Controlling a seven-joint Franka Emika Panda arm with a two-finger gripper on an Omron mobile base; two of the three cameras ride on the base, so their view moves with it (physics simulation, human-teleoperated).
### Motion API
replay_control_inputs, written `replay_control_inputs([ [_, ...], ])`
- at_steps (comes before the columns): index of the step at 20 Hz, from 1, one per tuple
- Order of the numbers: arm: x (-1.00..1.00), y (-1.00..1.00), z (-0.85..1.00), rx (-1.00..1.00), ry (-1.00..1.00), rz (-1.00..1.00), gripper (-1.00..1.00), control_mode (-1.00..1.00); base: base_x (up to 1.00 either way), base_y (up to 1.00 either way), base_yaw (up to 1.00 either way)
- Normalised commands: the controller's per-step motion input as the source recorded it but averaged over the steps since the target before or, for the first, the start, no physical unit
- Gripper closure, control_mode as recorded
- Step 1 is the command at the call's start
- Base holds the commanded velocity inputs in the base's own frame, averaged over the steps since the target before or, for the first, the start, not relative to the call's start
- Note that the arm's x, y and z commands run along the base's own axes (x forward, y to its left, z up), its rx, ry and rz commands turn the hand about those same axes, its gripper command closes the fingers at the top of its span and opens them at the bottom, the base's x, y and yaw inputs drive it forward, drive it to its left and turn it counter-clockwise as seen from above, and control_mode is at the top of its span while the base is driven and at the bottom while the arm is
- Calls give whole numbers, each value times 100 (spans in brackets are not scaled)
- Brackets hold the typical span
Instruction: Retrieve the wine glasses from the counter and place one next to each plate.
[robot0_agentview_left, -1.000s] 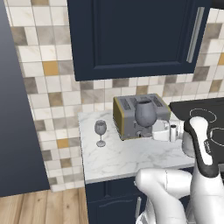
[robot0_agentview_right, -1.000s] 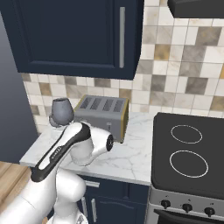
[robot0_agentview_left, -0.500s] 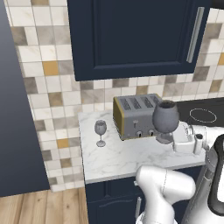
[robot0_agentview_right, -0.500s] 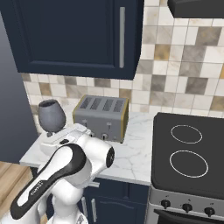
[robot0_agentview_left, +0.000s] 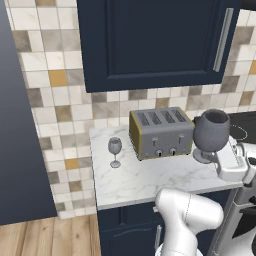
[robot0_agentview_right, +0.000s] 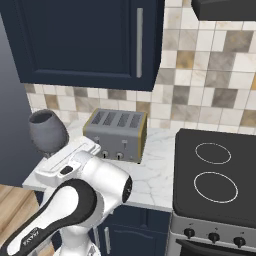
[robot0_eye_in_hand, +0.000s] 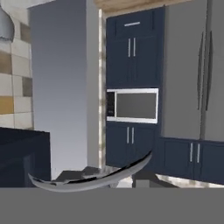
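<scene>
Claw (robot0_agentview_left: 210, 156) grips one of the wine glasses (robot0_agentview_left: 212, 134) low on its stem, holding it upright above the counter's (robot0_agentview_left: 150, 179) right end, in front of the toaster's (robot0_agentview_left: 161, 132) right corner. Its foot (robot0_eye_in_hand: 92, 176) curves across the bottom of the hand view. The second wine glass (robot0_agentview_left: 115, 151) stands on the marble just left of the toaster, well apart from the held one.

One marking is seen: the word "FRANKA", printed in small white letters on the dark band of the robot arm (robot0_agentview_right: 47, 220). Nothing else can be read.
</scene>
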Motion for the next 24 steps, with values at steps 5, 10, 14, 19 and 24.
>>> replay_control_inputs([
  [5,-40,-4,19,2,-4,0,100,-100,0,0,0],
  [10,-91,-11,45,3,-14,0,100,-100,0,0,0],
  [14,-30,0,15,0,-5,0,100,100,0,5,0],
  [19,0,0,0,0,0,0,100,100,49,-29,-1],
  [24,0,0,0,0,0,0,100,100,-31,-74,-48],
])
